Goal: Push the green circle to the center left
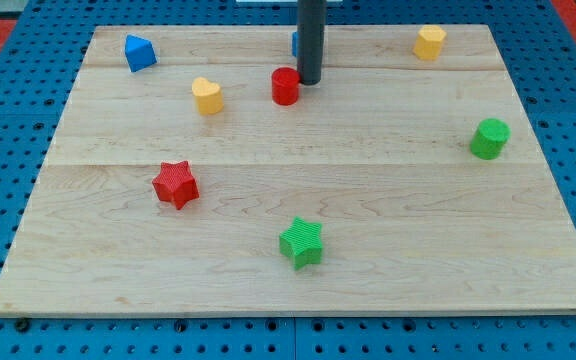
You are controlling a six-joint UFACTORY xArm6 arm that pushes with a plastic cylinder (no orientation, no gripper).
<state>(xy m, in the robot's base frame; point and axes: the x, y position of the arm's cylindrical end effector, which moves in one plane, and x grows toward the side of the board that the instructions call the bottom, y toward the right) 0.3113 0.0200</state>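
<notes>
Standing near the view's top centre, my tip (310, 82) touched down just beside the red cylinder (285, 86), on that block's right as the view has it; whether the two actually met could not be told. No hand was fitted to the rod, so it had no open or closed state to report, only the straight dark shaft coming down from the top edge.

The green circle (489, 138), a short round block, sat well apart from my tip, close to the right edge of the wooden surface (388, 250) and a little above its middle height. It stood alone, with no other block near it.

Behind the rod a blue block (295, 42) showed only as a sliver, its shape hidden. A blue wedge-like block (139, 52) lay at the top left corner, and a yellow block (429, 42) at the top right. Another yellow block (207, 96), roughly heart-shaped, rested left of the red cylinder. A red star (176, 184) lay at the centre left, and a green star (301, 242) near the bottom middle. Around the surface ran a blue pegboard (8, 140).
</notes>
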